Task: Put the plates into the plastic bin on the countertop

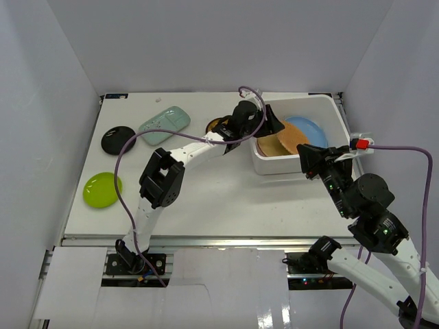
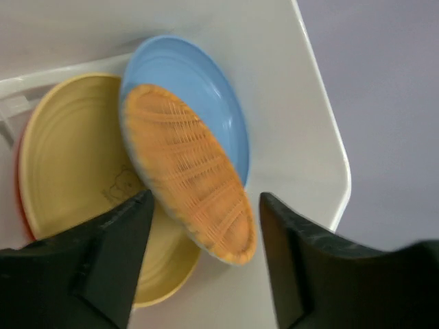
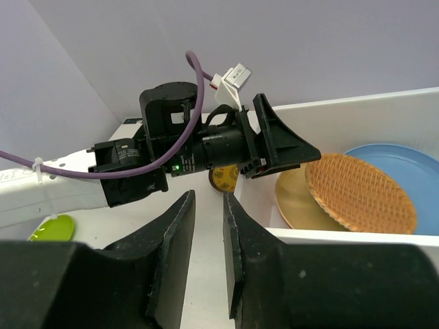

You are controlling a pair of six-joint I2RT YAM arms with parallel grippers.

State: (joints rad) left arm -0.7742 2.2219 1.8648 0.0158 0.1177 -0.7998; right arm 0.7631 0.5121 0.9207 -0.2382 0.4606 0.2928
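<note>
Left gripper point(image 2: 204, 200): jaws apart above orange plate point(image 2: 185, 171) in bin point(image 1: 274, 166), 2 o'clock on countertop point(image 1: 206, 199). Right gripper point(image 3: 207, 199): narrow gap, holding nothing.

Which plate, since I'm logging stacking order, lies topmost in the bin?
The woven-look orange plate: it rests tilted across the blue plate and the tan plate, both partly covered beneath it in the plastic bin.
</note>
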